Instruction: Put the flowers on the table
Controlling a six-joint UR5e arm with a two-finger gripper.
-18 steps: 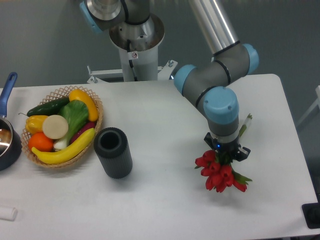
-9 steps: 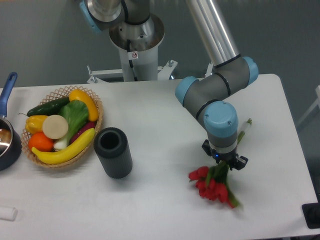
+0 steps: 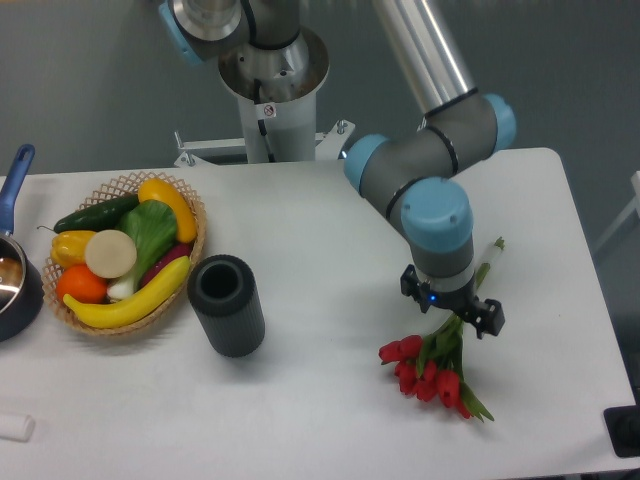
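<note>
The flowers (image 3: 428, 375), a bunch of red tulips with green leaves, lie on their side on the white table (image 3: 330, 210) at the front right. Their heads point toward the front edge. Their stems run back and to the right under my gripper (image 3: 452, 303), and the stem ends show beyond it. The gripper points straight down just above the stems. Its jaws are spread to either side of them and hold nothing.
A wicker basket (image 3: 125, 190) of fruit and vegetables stands at the left. A black cylinder (image 3: 227, 305) stands upright beside it. A dark pot with a blue handle (image 3: 15, 280) is at the left edge. A small white object (image 3: 15, 427) lies at the front left.
The flowers have dropped from the gripper and now lie flat on the table. The gripper has opened and turned slightly above the stems.
</note>
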